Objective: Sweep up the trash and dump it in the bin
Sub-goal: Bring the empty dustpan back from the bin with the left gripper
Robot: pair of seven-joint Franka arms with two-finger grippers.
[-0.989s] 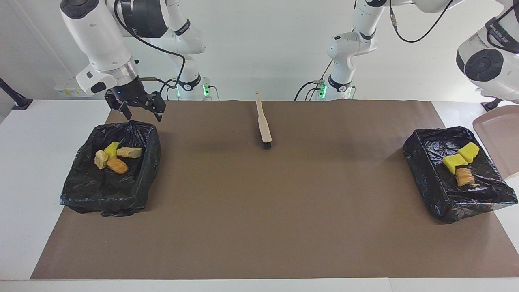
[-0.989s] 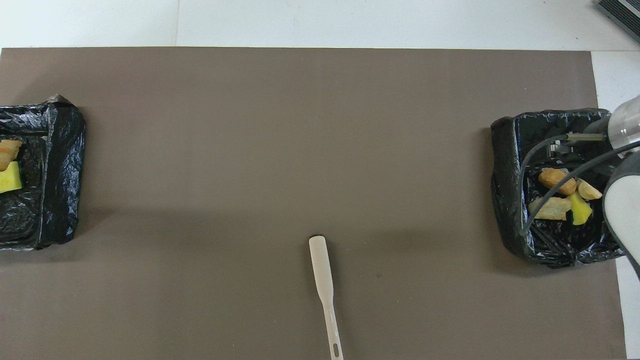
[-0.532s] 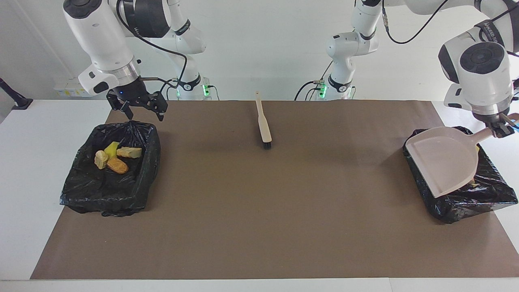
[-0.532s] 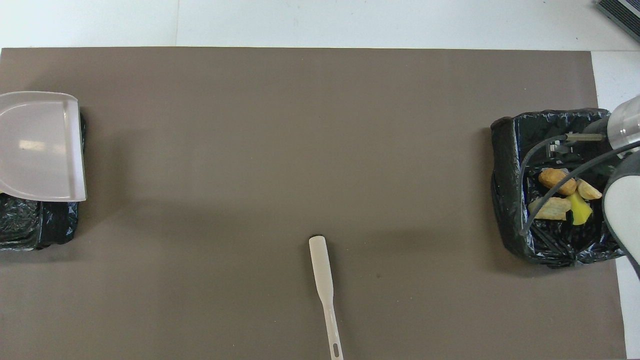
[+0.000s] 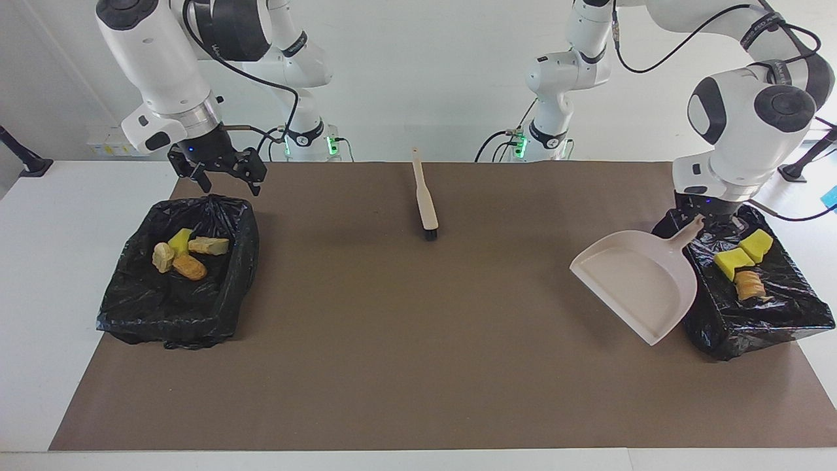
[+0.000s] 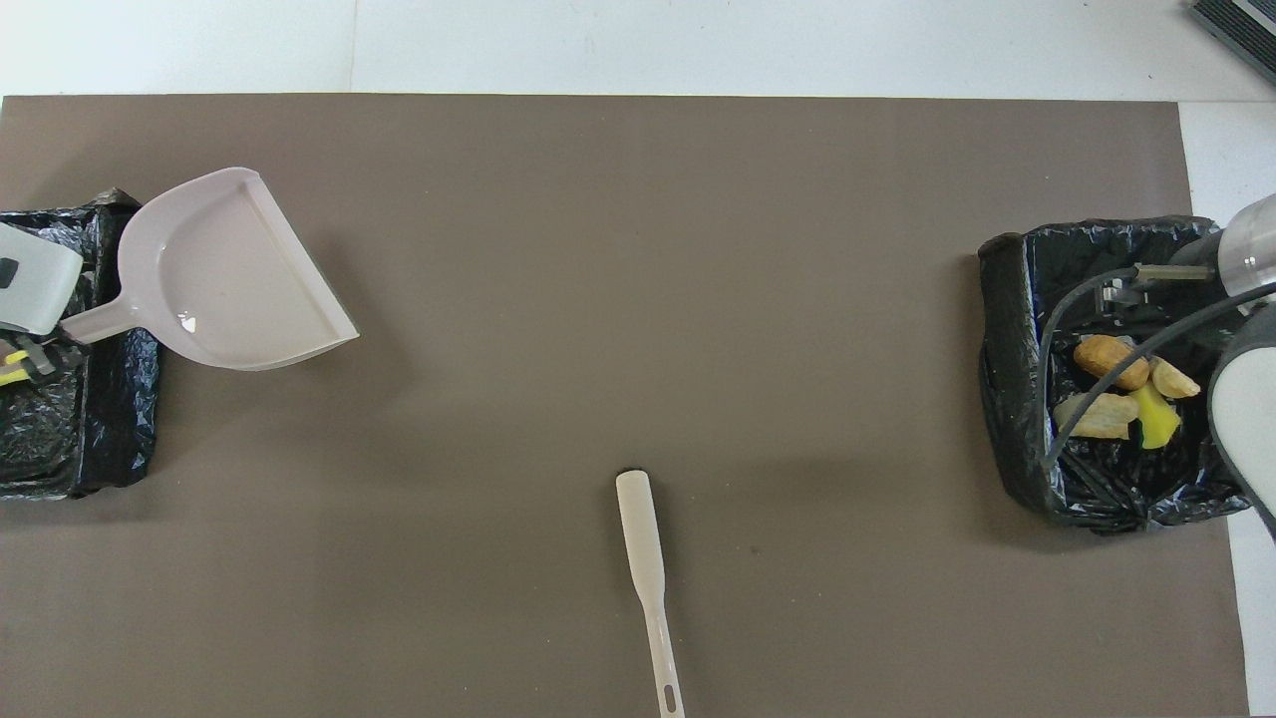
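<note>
My left gripper (image 5: pixel 694 224) is shut on the handle of the empty beige dustpan (image 5: pixel 637 284). The pan hangs tilted over the mat, beside the black-lined bin (image 5: pixel 719 327) at the left arm's end. That bin holds trash (image 5: pixel 742 256): two yellow-green chunks and a striped bread piece. My right gripper (image 5: pixel 219 173) hangs open over the edge of the other black-lined bin (image 5: pixel 163 320), which holds several trash pieces (image 5: pixel 186 252). From overhead, the dustpan (image 6: pixel 224 279) is over the mat beside its bin (image 6: pixel 110 439).
A beige brush (image 5: pixel 425 196) with dark bristles lies on the brown mat between the two arm bases, handle toward the robots. It shows in the overhead view too, as the brush (image 6: pixel 648 568). White table borders the mat (image 5: pixel 418 366) on all sides but the robots' side.
The left arm has swung the dustpan in from past the table's end, across its bin, to over the mat beside it. The right arm has stayed in place.
</note>
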